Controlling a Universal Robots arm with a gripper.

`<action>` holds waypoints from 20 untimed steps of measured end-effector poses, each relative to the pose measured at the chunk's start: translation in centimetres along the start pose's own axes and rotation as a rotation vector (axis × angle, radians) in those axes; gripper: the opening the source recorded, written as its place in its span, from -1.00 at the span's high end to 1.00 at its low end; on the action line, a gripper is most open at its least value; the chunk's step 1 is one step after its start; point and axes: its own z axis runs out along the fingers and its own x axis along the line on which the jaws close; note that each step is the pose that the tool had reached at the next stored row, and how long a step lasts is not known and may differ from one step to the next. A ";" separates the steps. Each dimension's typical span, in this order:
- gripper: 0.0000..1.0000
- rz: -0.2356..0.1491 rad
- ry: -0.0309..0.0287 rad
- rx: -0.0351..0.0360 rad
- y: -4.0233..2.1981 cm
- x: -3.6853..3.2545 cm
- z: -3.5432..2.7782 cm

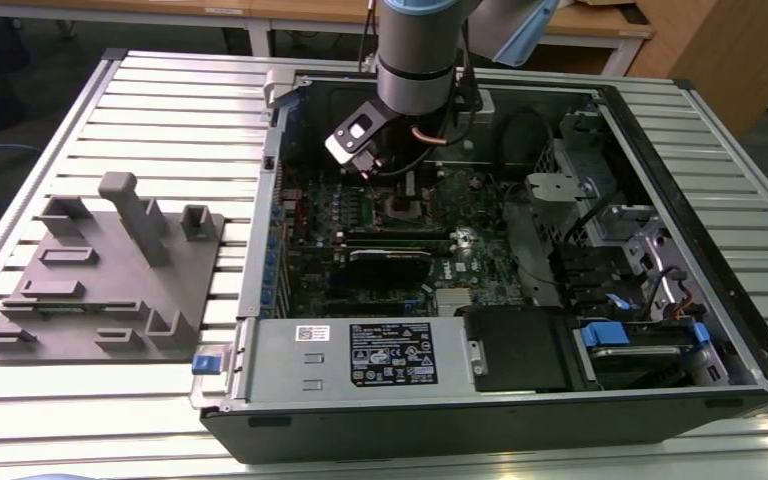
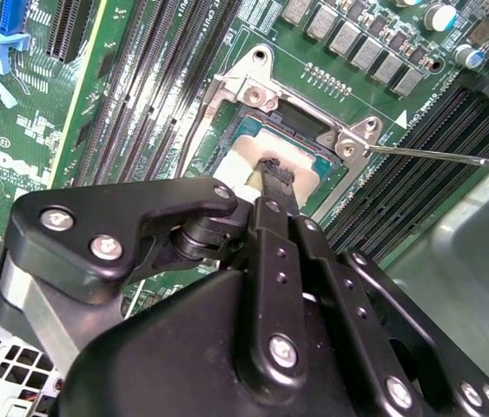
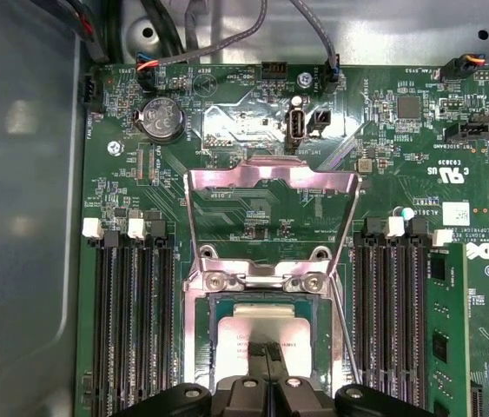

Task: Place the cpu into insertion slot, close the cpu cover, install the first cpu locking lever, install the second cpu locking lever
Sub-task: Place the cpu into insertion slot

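Note:
In the first wrist view the cpu (image 3: pixel 261 323) lies flat inside the insertion slot (image 3: pixel 199 347), its dull silver top showing. The cpu cover (image 3: pixel 270 172) stands swung up and open behind the slot. My gripper (image 3: pixel 267 352) hangs right over the middle of the cpu, its two fingers closed together, tips at or just above the chip's top. In the second wrist view the gripper (image 2: pixel 276 169) meets the pale cpu (image 2: pixel 240 161) inside the silvery slot frame (image 2: pixel 248 87). A thin locking lever (image 2: pixel 444 156) sticks out sideways, unlatched. In the exterior view the gripper (image 1: pixel 384 170) is low over the board.
Long black memory slots (image 3: pixel 131 321) flank the socket on both sides. The open case has a labelled power-supply box (image 1: pixel 357 355) at the front, drive bays (image 1: pixel 624 260) and cables (image 1: pixel 531 130) at the exterior view's right. A grey fixture (image 1: pixel 104 270) sits on the table.

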 end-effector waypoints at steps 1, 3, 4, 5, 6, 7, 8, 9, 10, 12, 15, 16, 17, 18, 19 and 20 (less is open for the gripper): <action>0.80 0.000 -0.0001 0.0000 0.00 0.00 0.00; 0.80 0.000 0.0000 0.0000 0.00 0.00 0.01; 0.80 0.000 0.0000 0.0001 0.00 0.00 0.01; 0.80 0.000 -0.0001 0.0000 0.00 -0.01 0.01; 0.80 0.000 -0.0001 0.0001 0.00 -0.01 0.01; 0.80 0.000 -0.0002 0.0002 0.00 -0.01 0.01; 0.80 0.000 -0.0002 0.0001 -0.01 -0.01 0.01; 0.80 0.000 -0.0002 0.0001 -0.01 -0.01 0.02; 0.80 0.000 -0.0003 0.0002 -0.01 -0.01 0.02; 0.80 0.000 -0.0003 0.0002 -0.01 -0.01 0.02; 0.80 0.000 -0.0006 0.0004 -0.02 -0.02 0.06; 0.80 0.000 -0.0009 0.0005 -0.02 -0.03 0.07; 0.80 0.000 -0.0011 0.0006 -0.02 -0.03 0.06; 0.80 0.000 -0.0013 0.0007 -0.02 -0.04 0.06; 0.80 0.000 -0.0014 0.0007 -0.02 -0.04 0.06; 0.80 0.000 -0.0013 0.0007 -0.02 -0.04 0.06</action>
